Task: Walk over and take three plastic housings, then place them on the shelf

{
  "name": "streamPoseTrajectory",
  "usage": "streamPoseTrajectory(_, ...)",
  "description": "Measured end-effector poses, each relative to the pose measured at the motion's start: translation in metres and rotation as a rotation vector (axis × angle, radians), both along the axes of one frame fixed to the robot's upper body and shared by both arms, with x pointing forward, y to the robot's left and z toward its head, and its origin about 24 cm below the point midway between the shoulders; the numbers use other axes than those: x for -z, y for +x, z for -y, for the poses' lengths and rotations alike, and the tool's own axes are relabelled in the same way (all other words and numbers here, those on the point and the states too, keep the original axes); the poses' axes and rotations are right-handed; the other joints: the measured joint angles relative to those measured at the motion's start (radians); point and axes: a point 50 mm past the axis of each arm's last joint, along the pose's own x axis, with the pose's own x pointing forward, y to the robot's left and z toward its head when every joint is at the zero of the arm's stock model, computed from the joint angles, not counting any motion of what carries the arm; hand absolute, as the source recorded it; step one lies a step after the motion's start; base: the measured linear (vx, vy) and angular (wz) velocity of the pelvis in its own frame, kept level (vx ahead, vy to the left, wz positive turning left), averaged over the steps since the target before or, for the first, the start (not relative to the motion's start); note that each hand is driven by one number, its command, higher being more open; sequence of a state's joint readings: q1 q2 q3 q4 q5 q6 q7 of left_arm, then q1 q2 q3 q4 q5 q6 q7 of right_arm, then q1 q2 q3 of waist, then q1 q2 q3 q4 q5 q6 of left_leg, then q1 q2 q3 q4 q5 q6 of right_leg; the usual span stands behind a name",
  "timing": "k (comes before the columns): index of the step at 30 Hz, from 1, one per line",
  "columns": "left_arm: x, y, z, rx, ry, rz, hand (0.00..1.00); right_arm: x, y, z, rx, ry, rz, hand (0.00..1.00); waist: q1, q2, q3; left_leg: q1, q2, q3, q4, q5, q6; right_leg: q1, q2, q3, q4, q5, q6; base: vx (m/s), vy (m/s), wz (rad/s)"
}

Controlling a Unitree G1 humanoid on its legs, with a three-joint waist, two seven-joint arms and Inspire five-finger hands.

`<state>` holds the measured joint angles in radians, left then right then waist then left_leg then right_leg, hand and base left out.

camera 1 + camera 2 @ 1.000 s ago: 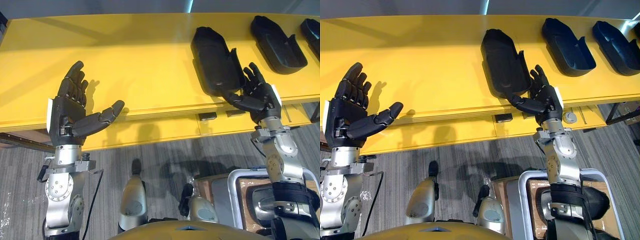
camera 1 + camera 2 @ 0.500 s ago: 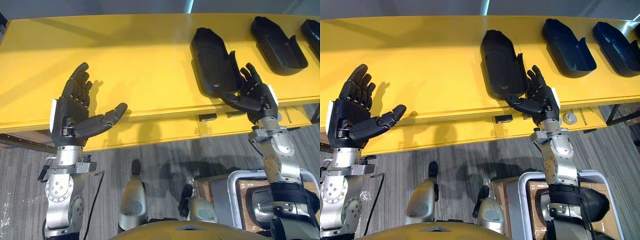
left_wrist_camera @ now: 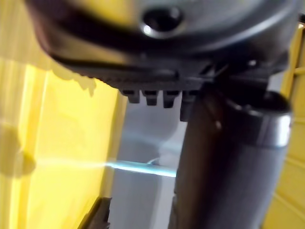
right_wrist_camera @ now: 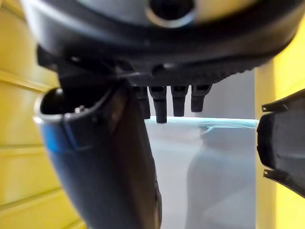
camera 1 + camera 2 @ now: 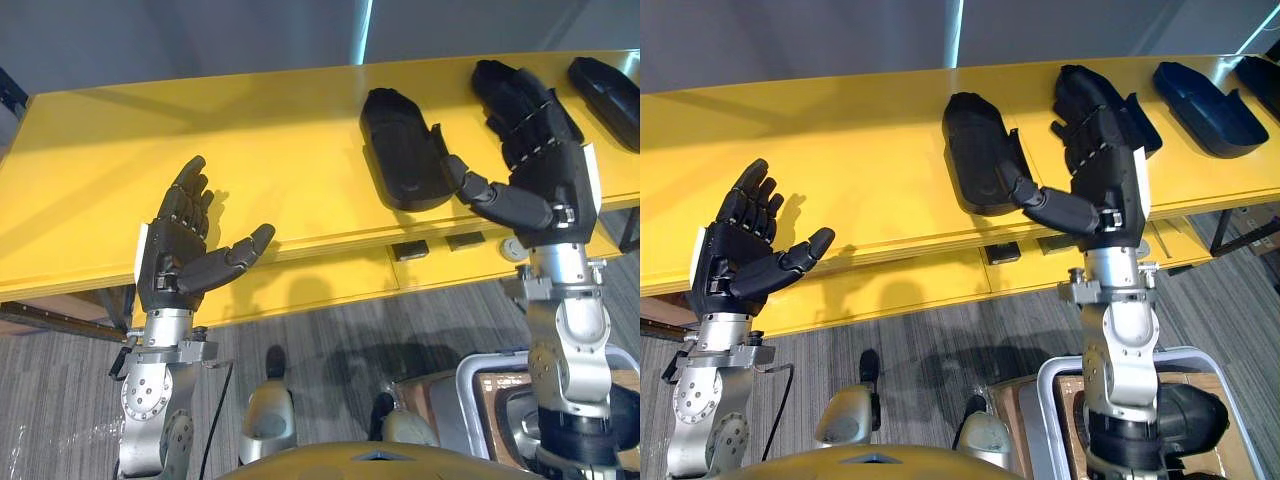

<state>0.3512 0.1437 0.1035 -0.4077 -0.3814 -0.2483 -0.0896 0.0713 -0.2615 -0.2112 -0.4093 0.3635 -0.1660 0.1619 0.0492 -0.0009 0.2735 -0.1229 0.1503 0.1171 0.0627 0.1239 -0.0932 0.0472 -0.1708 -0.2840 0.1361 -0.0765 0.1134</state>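
On the yellow desk point(image 5: 250, 150), black housings lie in a row toward the right end: the nearest housing point(image 5: 395, 150) lies open side up, and a far housing point(image 5: 1200, 95) sits well to its right. The right hand point(image 5: 545, 170) is raised before them, fingers straight and spread, holding nothing. The left hand point(image 5: 175, 265) is raised at the desk's front edge, likewise open-fingered and empty. Grey wall point(image 5: 200, 40) behind; grey carpet floor point(image 5: 330, 330) below.

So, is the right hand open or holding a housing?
Open. The right hand has straight fingers, a spread thumb and nothing between them; the nearest housing lies on the yellow surface.
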Motion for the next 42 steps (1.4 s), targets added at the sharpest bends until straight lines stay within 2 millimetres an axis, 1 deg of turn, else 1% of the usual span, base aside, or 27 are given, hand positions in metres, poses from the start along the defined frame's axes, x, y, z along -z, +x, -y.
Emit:
streamPoseTrajectory(1,0.003,-0.004,0.001,-0.008,-0.012,-0.019,1.0,0.011,-0.007,-0.002,-0.016,0.006,-0.045,0.0,-0.004,0.0,-0.012,0.0,0.001,0.008,-0.003,0.0,0.0,-0.006,0.0,0.008,0.0,0.0,0.0,-0.02,0.011,-0.14)
streamPoseTrajectory(2,0.005,-0.005,0.002,-0.01,-0.02,-0.027,1.0,0.016,-0.011,-0.003,-0.022,0.012,-0.069,0.0,-0.002,0.001,-0.015,0.001,0.002,0.014,-0.006,0.0,0.0,-0.01,0.0,0.014,0.0,-0.001,0.001,0.0,0.011,-0.17)
streamPoseTrajectory(3,0.006,-0.008,0.003,-0.02,-0.032,-0.038,1.0,0.027,-0.018,-0.005,-0.039,0.028,-0.113,0.0,-0.005,0.002,-0.017,0.003,0.002,0.017,-0.01,0.0,0.0,-0.013,0.0,0.018,0.0,-0.002,0.004,0.0,0.006,-0.11)
streamPoseTrajectory(4,0.007,-0.009,0.004,-0.023,-0.037,-0.043,1.0,0.032,-0.021,-0.006,-0.044,0.036,-0.135,0.0,-0.008,0.004,-0.017,0.004,0.002,0.019,-0.012,0.0,0.0,-0.014,-0.001,0.019,0.0,-0.002,0.004,0.0,0.009,-0.09)
streamPoseTrajectory(6,0.01,-0.011,0.006,-0.032,-0.052,-0.06,1.0,0.048,-0.031,-0.014,-0.095,0.09,-0.205,0.0,-0.019,0.009,-0.021,0.003,0.002,0.025,-0.015,0.0,0.0,-0.021,-0.001,0.025,0.0,-0.002,0.004,0.0,0.006,-0.08)
streamPoseTrajectory(8,0.013,-0.013,0.007,-0.041,-0.061,-0.076,1.0,0.054,-0.035,-0.022,-0.151,0.123,-0.23,0.0,-0.027,0.014,-0.024,0.003,0.003,0.032,-0.015,0.0,-0.001,-0.028,-0.001,0.034,0.0,0.002,0.003,0.02,0.008,-0.13)
streamPoseTrajectory(10,0.013,-0.012,0.01,-0.032,-0.071,-0.079,1.0,0.059,-0.037,-0.031,-0.205,0.144,-0.252,0.0,-0.028,0.018,-0.027,0.002,0.004,0.041,-0.014,-0.001,-0.001,-0.031,-0.001,0.044,0.001,0.004,0.004,0.03,0.011,-0.13)
streamPoseTrajectory(13,0.014,-0.011,0.016,-0.022,-0.088,-0.082,1.0,0.061,-0.036,-0.044,-0.26,0.157,-0.263,0.0,-0.026,0.018,-0.027,0.002,0.004,0.04,-0.013,0.001,-0.004,-0.033,-0.001,0.043,0.001,0.005,0.007,0.01,0.002,-0.01)
streamPoseTrajectory(17,0.015,-0.01,0.018,-0.044,-0.107,-0.093,1.0,0.062,-0.027,-0.057,-0.316,0.163,-0.263,0.0,-0.025,0.019,-0.027,-0.005,0.004,0.036,-0.005,0.0,-0.001,-0.032,-0.001,0.041,0.005,0.005,0.008,0.0,0.0,0.0)
streamPoseTrajectory(21,0.015,-0.008,0.022,-0.04,-0.116,-0.097,1.0,0.066,-0.017,-0.063,-0.309,0.165,-0.281,0.0,-0.023,0.02,-0.027,-0.008,0.001,0.026,0.005,-0.001,0.001,-0.033,-0.005,0.033,0.022,0.0,0.009,-0.01,0.005,0.06)
streamPoseTrajectory(24,0.015,-0.007,0.022,-0.052,-0.118,-0.1,1.0,0.066,-0.01,-0.069,-0.291,0.109,-0.29,0.0,-0.022,0.025,-0.026,-0.011,0.0,0.014,0.004,-0.008,-0.002,-0.036,-0.006,0.022,0.034,-0.017,0.002,-0.05,-0.002,0.11)
streamPoseTrajectory(25,0.014,-0.006,0.021,-0.058,-0.119,-0.095,1.0,0.066,-0.007,-0.069,-0.273,0.087,-0.293,0.0,-0.018,0.027,-0.027,-0.013,0.0,0.012,0.004,-0.006,-0.002,-0.043,-0.008,0.02,0.045,-0.025,0.004,-0.04,-0.011,0.09)
streamPoseTrajectory(27,0.013,-0.005,0.021,-0.06,-0.121,-0.091,1.0,0.067,0.0,-0.068,-0.209,0.052,-0.3,0.0,-0.015,0.043,-0.036,-0.029,0.0,0.006,0.004,-0.001,-0.001,-0.061,-0.009,0.017,0.058,-0.029,0.004,-0.03,-0.004,0.06)
streamPoseTrajectory(29,0.013,-0.004,0.021,-0.061,-0.121,-0.089,1.0,0.069,0.006,-0.067,-0.172,0.054,-0.314,0.0,-0.014,0.051,-0.036,-0.032,-0.001,0.005,0.004,0.004,-0.003,-0.065,-0.01,0.017,0.063,-0.027,0.001,-0.01,0.005,0.03)
streamPoseTrajectory(30,0.013,-0.004,0.021,-0.06,-0.121,-0.087,1.0,0.073,0.009,-0.065,-0.142,0.038,-0.333,0.0,-0.013,0.052,-0.036,-0.03,-0.002,0.002,0.005,0.011,0.0,-0.066,-0.012,0.015,0.072,-0.029,0.005,0.0,-0.003,0.05)
streamPoseTrajectory(32,0.012,-0.003,0.022,-0.059,-0.121,-0.085,1.0,0.074,0.012,-0.063,-0.127,0.036,-0.344,0.0,-0.012,0.052,-0.036,-0.03,-0.002,-0.001,0.005,0.013,0.0,-0.066,-0.011,0.013,0.075,-0.03,0.005,0.0,-0.005,0.03)
streamPoseTrajectory(36,0.017,-0.001,0.021,-0.062,-0.121,-0.101,1.0,0.072,0.016,-0.061,-0.088,0.002,-0.338,0.0,-0.008,0.052,-0.036,-0.027,-0.003,-0.002,0.005,0.013,0.0,-0.069,-0.015,0.013,0.093,-0.04,0.003,0.0,0.0,0.0)
streamPoseTrajectory(39,0.02,-0.001,0.021,-0.063,-0.12,-0.119,1.0,0.07,0.024,-0.061,-0.065,-0.005,-0.338,0.0,-0.005,0.052,-0.036,-0.026,-0.003,-0.005,0.006,0.014,0.001,-0.073,-0.016,0.012,0.107,-0.051,-0.002,-0.02,-0.004,0.02)
streamPoseTrajectory(42,0.02,-0.001,0.021,-0.063,-0.12,-0.119,1.0,0.073,0.03,-0.057,-0.033,-0.017,-0.349,0.0,-0.001,0.054,-0.035,-0.026,-0.003,-0.011,0.005,0.014,0.001,-0.072,-0.017,0.006,0.113,-0.054,-0.002,-0.03,-0.005,0.05)
